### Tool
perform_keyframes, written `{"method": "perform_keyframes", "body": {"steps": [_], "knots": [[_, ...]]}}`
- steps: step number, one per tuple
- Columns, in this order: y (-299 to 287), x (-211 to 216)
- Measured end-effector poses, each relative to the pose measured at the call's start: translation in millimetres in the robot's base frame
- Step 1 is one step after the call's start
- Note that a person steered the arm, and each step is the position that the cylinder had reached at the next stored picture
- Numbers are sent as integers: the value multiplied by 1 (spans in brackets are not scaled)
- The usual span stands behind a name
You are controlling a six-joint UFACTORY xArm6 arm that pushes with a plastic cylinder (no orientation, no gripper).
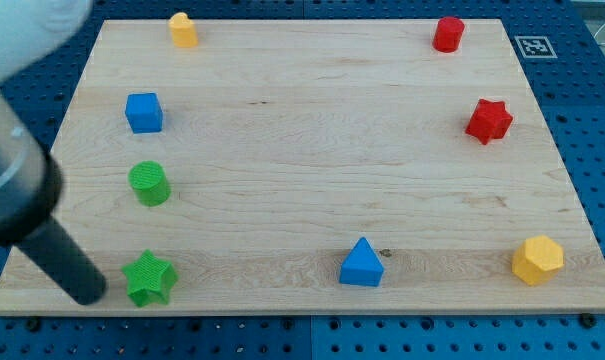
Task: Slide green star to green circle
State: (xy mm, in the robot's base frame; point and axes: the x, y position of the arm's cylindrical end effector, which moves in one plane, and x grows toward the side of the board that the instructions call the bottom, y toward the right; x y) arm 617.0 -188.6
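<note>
Slanting in from the view's upper left as a thick, blurred dark rod, widening toward the frame's edge. My tip (86,292) down at board level near the view's bottom-left corner, lowest point of the arm.

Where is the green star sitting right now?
The green star sits near the board's bottom-left corner in the camera view, directly below the green circle. My tip is just to its left, close beside it.
</note>
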Motion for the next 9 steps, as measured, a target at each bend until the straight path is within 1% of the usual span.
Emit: {"method": "perform_keyframes", "body": {"steps": [1,2,4,5,6,7,9], "knots": [[8,2],[45,1],[90,-16],[134,-16],[163,-17],[154,-34],[73,-52]]}}
